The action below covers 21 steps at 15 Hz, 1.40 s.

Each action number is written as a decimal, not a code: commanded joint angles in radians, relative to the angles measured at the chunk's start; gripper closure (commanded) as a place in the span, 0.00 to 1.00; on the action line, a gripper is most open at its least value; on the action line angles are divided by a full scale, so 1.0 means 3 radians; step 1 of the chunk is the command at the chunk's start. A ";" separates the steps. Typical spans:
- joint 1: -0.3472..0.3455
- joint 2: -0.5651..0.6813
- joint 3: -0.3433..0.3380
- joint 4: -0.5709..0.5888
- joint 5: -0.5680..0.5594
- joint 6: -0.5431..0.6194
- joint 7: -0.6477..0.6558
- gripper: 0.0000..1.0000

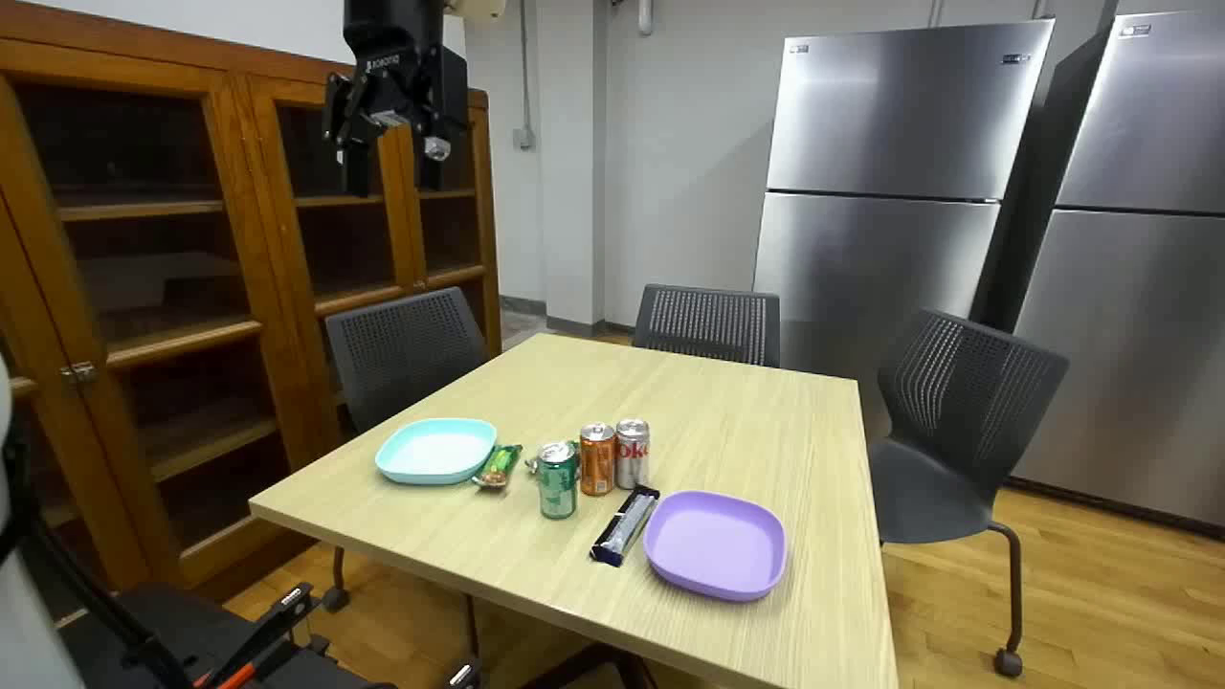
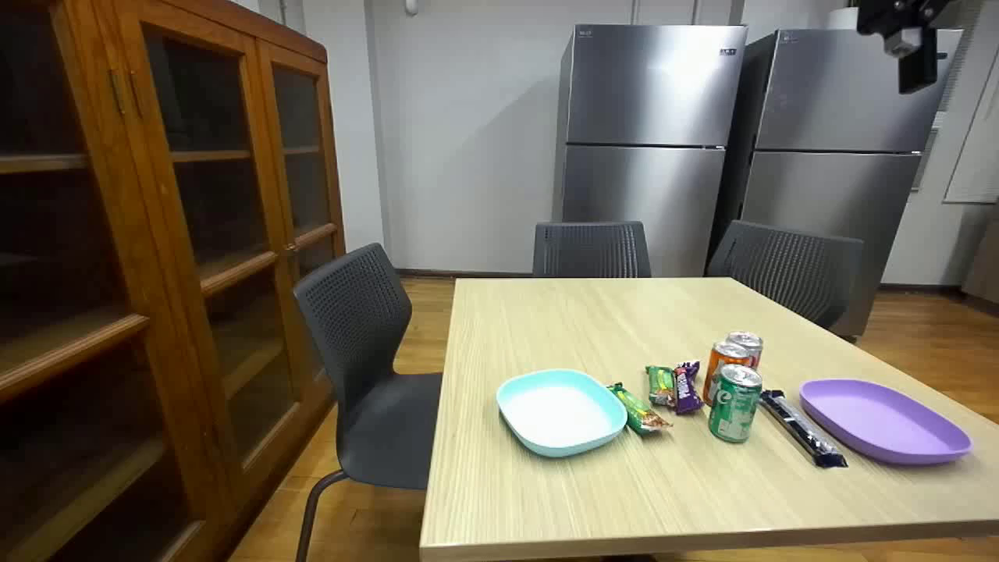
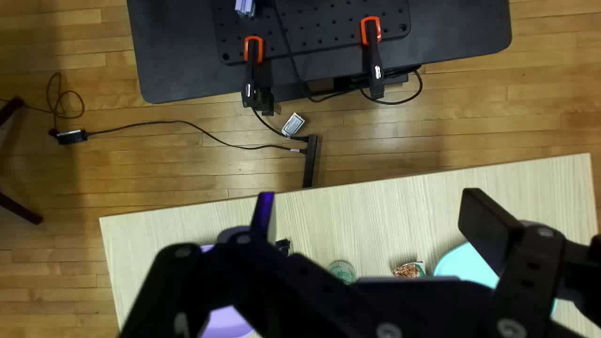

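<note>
High over the table, my gripper (image 1: 393,178) hangs open, its two fingers wide apart with only air between them. From the wrist view, the open gripper (image 3: 366,204) looks down past the table's near edge. Below it stand a green can (image 1: 558,480), an orange can (image 1: 597,461) and a silver Coke can (image 1: 633,455), all upright. A turquoise plate (image 2: 560,410) has a green-wrapped snack (image 2: 640,410) against its side. Another green packet (image 2: 661,385) and a purple packet (image 2: 687,388) lie near the cans. A dark-wrapped bar (image 1: 625,526) lies beside the purple plate (image 1: 716,544).
Dark chairs stand around the wooden table (image 1: 766,421), among them a chair (image 1: 957,440) at its side. A glass-door cabinet (image 2: 226,195) and steel refrigerators (image 1: 890,172) stand beyond. The wrist view shows a black base (image 3: 188,51) with clamps and cables.
</note>
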<state>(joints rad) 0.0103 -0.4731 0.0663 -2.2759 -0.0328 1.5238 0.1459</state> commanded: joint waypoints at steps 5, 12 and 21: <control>0.0005 0.0004 -0.0005 0.0006 -0.0002 -0.0004 0.0001 0.00; 0.0001 0.0034 -0.0010 -0.0038 0.0032 0.0105 0.0029 0.00; -0.0016 0.0210 -0.0038 -0.0305 0.0109 0.0814 0.0132 0.00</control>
<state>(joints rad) 0.0103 -0.4216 0.0573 -2.3385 -0.0205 1.6946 0.1577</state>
